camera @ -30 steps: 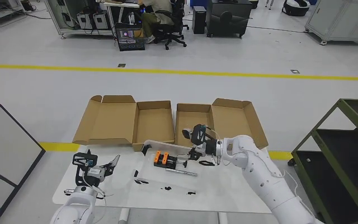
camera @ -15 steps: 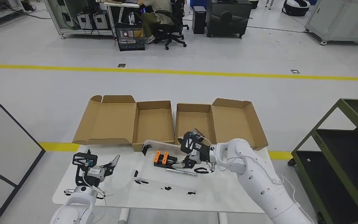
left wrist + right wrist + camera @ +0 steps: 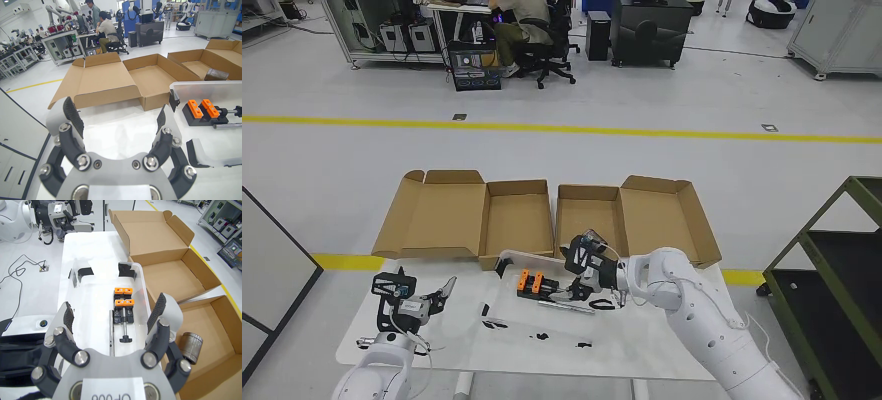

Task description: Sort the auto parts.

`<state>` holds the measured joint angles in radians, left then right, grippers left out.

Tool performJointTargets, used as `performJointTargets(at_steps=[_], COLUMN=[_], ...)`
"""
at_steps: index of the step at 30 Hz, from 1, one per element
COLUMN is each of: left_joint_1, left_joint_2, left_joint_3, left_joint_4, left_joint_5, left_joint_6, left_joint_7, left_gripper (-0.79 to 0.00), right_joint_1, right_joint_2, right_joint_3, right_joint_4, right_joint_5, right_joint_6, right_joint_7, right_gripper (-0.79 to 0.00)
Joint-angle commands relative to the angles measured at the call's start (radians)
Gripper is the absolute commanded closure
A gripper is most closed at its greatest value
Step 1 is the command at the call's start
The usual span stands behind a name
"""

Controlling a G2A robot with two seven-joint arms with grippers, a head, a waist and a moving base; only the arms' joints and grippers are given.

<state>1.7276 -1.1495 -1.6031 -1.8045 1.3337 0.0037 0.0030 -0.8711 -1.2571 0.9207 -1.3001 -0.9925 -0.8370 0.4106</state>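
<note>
Right gripper (image 3: 115, 302) is coming over from the box (image 3: 206, 321), hovering spread above the vise (image 3: 123, 313) in the tray (image 3: 144, 285), probably to grab it next, left gripper (image 3: 115, 104) idling spread too.

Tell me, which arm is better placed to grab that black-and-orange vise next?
Right. Its gripper hangs close above the vise, jaws open and facing it; the left gripper, also open, sits at the table's other end.

Your white counter (image 3: 85, 249) reads smooth and glossy; the clear plastic tray (image 3: 144, 289) looks frosted. The black vise (image 3: 118, 315) is matt, its orange blocks (image 3: 123, 291) smooth plastic. The slim steel rod (image 3: 111, 330) is polished, the short metal cylinder (image 3: 191, 347) dull-brushed, the brown cardboard boxes (image 3: 170, 275) matt.
</note>
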Motion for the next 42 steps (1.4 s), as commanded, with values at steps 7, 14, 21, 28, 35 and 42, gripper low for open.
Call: performJointTargets(at_steps=[7, 14, 21, 28, 35, 42], left_joint_1=[0.055, 0.022, 0.022, -0.026, -0.324, -0.612], left_joint_2=[0.003, 0.009, 0.009, 0.008, -0.019, -0.078], left_joint_3=[-0.013, 0.035, 0.035, 0.148, 0.428, 0.613], left_joint_4=[-0.335, -0.42, -0.42, -0.508, -0.475, -0.251], left_joint_5=[0.205, 0.325, 0.325, 0.643, 0.552, 0.334], left_joint_6=[0.029, -0.087, -0.087, -0.07, -0.454, -0.467], left_joint_7=[-0.065, -0.152, -0.152, -0.242, -0.618, -0.951], left_gripper=[-0.785, -0.785, -0.785, -0.785, -0.785, -0.785], right_joint_1=[-0.041, -0.134, -0.254, -0.254, -0.254, -0.254], right_joint_2=[0.017, 0.06, 0.085, 0.085, 0.085, 0.085], right_joint_3=[0.044, 0.205, 0.304, 0.304, 0.304, 0.304], right_joint_4=[-0.05, -0.115, -0.235, -0.235, -0.235, -0.235], right_joint_5=[0.0, -0.021, -0.096, -0.096, -0.096, -0.096], right_joint_6=[-0.046, 0.009, 0.092, 0.092, 0.092, 0.092], right_joint_7=[-0.037, -0.077, -0.159, -0.159, -0.159, -0.159], right_gripper=[-0.785, -0.785, -0.785, -0.785, -0.785, -0.785])
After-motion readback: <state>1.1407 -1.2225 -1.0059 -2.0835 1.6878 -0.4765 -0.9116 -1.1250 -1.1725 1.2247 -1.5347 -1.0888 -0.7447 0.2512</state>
